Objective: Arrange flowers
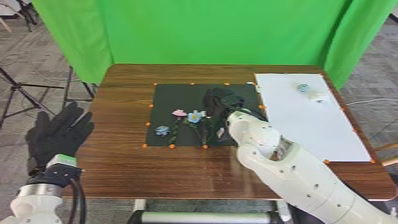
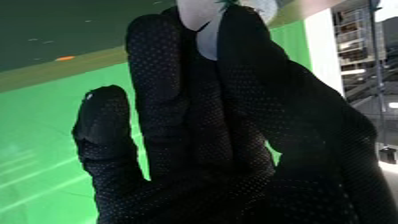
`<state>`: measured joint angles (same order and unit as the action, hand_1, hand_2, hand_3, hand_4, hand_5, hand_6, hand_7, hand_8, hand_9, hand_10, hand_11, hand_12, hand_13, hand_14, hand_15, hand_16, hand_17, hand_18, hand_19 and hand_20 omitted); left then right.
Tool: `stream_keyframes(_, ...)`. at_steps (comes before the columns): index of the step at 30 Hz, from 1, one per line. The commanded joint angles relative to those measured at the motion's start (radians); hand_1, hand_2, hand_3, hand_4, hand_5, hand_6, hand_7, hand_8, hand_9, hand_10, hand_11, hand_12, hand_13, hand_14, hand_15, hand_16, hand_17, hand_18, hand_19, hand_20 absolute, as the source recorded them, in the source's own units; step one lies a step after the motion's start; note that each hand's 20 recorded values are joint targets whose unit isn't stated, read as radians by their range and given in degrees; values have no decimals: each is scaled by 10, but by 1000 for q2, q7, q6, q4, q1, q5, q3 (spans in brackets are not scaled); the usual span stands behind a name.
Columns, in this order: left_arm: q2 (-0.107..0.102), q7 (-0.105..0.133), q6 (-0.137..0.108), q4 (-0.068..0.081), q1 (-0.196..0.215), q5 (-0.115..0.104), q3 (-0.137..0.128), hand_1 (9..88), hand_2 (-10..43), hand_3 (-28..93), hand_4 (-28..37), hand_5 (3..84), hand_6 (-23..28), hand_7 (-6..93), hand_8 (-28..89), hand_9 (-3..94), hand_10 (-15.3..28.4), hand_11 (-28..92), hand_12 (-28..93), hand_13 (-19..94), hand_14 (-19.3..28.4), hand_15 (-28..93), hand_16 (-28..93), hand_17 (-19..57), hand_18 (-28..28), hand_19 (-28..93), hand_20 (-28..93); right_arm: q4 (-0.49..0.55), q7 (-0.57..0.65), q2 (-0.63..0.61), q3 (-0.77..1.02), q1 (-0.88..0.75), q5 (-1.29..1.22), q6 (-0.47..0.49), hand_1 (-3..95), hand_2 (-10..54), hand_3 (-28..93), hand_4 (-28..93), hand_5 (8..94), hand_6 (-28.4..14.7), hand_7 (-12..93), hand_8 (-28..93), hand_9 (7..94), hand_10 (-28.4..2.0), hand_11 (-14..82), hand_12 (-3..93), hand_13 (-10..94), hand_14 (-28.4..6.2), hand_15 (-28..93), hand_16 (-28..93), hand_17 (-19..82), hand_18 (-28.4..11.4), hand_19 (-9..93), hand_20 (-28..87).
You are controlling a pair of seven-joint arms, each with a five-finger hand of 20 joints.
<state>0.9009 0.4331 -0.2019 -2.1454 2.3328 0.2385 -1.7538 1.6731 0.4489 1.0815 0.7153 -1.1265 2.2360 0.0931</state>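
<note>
At your left, the left hand [image 1: 59, 134] lies open, fingers spread. On the dark mat [image 1: 167, 95], you have a small blue flower [image 1: 163, 130], then a pink flower [image 1: 179, 113] and a light-blue flower [image 1: 196, 116] with dark stems. Beside them, your right hand [image 1: 218, 99] pinches a white-petalled flower [image 2: 197, 12] between thumb and fingers. It should be light, its petals soft and easily creased; grip the firmer stem just below the bloom. Farther right, two pale blooms [image 1: 303, 87] rest on the white sheet [image 1: 311, 130].
</note>
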Motion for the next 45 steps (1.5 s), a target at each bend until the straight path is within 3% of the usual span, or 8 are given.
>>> stream_keyframes(1,8,-6,12,-8,14,2,-6,278,101,688,-283,376,83,173,-104,298,144,219,100,209,145,371,-86,-67,131,306,86,38,0,-7,18,-13,-5,47,566,-95,733,-283,676,-1,302,-47,721,-107,127,230,670,-49,424,436,367,-196,846,370)
stream_keyframes(11,19,-15,14,-8,16,6,-9,282,90,693,-283,374,83,170,-102,296,144,218,102,205,145,368,-86,-67,130,304,87,94,13,-36,75,-47,-11,69,548,-95,738,-283,635,-1,269,-109,608,-135,141,153,633,-56,445,415,363,-200,851,372)
stream_keyframes(20,22,3,15,-15,33,2,-13,282,87,693,-283,373,84,170,-101,295,145,217,103,204,145,368,-85,-67,130,303,87,220,36,-142,235,-117,1,-9,441,-95,809,-283,569,-23,230,-150,548,-149,127,154,596,-108,539,287,352,-207,861,373)
stream_keyframes(27,17,14,7,-24,50,1,-23,281,89,690,-283,373,84,169,-101,295,145,217,103,205,145,368,-85,-67,130,302,87,115,104,-281,362,-122,10,-55,391,-95,800,-278,538,-34,204,-138,531,-154,118,154,555,-130,541,246,340,-212,850,368)
stream_keyframes(30,12,32,1,-29,63,-6,-28,280,91,689,-283,374,84,169,-101,295,144,216,103,205,145,368,-85,-67,130,302,88,28,87,-340,387,-129,-60,-222,368,-73,803,-269,550,-35,210,-136,535,-156,125,155,538,-135,545,233,339,-214,859,373)
stream_keyframes(33,12,36,-5,-31,72,-9,-31,278,93,689,-283,374,84,168,-101,296,145,217,103,205,145,368,-85,-67,131,302,88,14,142,-358,450,-141,-60,-64,359,-63,801,-264,566,-36,211,-140,547,-159,130,154,519,-145,562,233,340,-214,869,383)
stream_keyframes(41,12,52,-3,-36,84,-8,-30,276,100,686,-283,375,84,169,-101,297,146,217,102,206,147,369,-85,-67,131,303,88,-84,189,-392,437,-121,-123,10,326,-44,791,-258,526,-44,193,-134,490,-169,113,153,451,-165,581,218,310,-215,859,392)
stream_keyframes(45,10,65,-4,-38,90,-8,-31,275,101,686,-283,376,84,169,-101,297,145,218,102,206,147,369,-85,-67,131,303,88,-126,159,-394,422,-93,-151,86,331,-62,798,-259,464,-45,183,-133,424,-149,100,143,419,-169,589,196,296,-221,853,400)
